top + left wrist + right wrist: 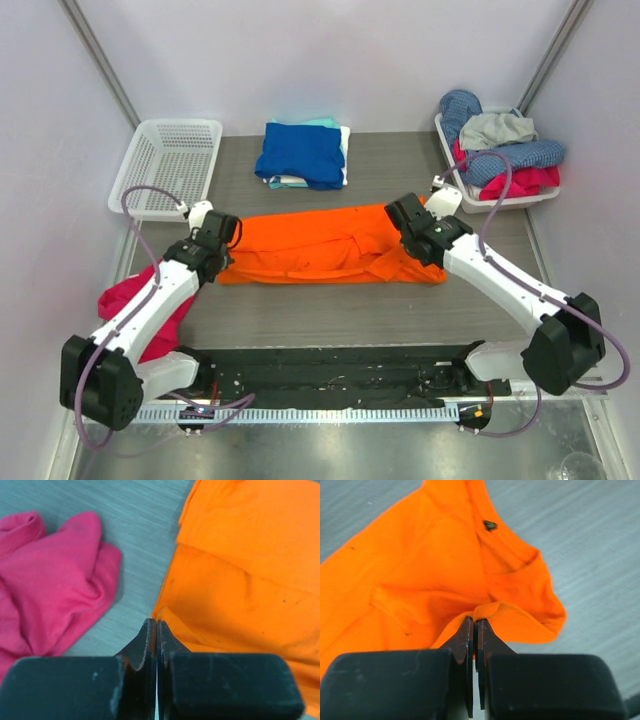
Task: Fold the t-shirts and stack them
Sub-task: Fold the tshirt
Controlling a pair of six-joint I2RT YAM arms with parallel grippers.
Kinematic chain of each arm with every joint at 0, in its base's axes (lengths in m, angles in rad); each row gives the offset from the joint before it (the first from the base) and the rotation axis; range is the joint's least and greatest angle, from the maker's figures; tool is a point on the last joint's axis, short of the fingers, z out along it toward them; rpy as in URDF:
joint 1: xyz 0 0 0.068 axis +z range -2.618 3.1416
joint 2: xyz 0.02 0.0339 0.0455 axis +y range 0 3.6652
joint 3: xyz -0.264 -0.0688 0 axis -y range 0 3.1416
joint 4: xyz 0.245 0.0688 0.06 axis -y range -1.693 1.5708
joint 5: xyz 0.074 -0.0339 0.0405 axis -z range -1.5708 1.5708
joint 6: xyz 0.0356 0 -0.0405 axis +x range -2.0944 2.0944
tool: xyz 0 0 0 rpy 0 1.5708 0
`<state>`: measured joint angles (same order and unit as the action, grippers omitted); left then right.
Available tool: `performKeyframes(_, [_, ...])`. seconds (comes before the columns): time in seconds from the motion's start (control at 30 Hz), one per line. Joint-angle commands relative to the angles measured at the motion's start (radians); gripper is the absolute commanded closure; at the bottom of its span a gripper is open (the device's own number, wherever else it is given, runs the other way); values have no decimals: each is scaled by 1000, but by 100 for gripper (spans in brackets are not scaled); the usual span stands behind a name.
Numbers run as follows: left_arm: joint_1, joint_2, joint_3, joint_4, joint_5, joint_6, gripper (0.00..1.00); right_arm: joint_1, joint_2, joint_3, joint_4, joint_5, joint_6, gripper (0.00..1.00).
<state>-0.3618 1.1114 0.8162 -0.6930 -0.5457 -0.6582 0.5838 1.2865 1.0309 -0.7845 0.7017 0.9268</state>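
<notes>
Right, mid-fold on the orange shirt [320,245]. It is mid-table with both ends held up off the table, long axis left to right, and looks already narrowed lengthwise.

Left gripper [153,625] is at the shirt's left end, jaws closed tight. The cloth edge runs straight into the tips, so I read it as a pinch on that corner. Right gripper [474,622] is at the right end by the collar and sleeve, jaws closed with a lip of orange bunched over the tips. That one is clearly holding.

My read of the next move: keep the cloth level and lightly taut, then let go of both ends. Uneven height or pull will skew the crease. After that it goes on the stack [300,155] at far centre, which has blue on top.

What I can't make out:
- Both pinch points sit behind the fingers, so I can't tell how much cloth the left jaws have.
- From the top view, the arms cover both ends of the shirt.
- A pink shirt [50,580] lies near left, partly under the left arm.
- The lower layers of the stack are mostly covered, with only pale edges showing.
- The bin [500,203] at far right is a tangle, so I can't count what's in it.
- There's a dark mark by the collar. It could be a tag or a speck.
</notes>
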Motion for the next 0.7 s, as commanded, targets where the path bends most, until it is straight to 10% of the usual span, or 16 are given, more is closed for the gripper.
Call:
performKeyframes(0.0, [15,77,89,125,4,57,100,-28,54,96,134,-7,-103,99])
performKeyframes(0.67, [95,304,184,234,44,134,100,-170,261,241,269,-96,-210,99])
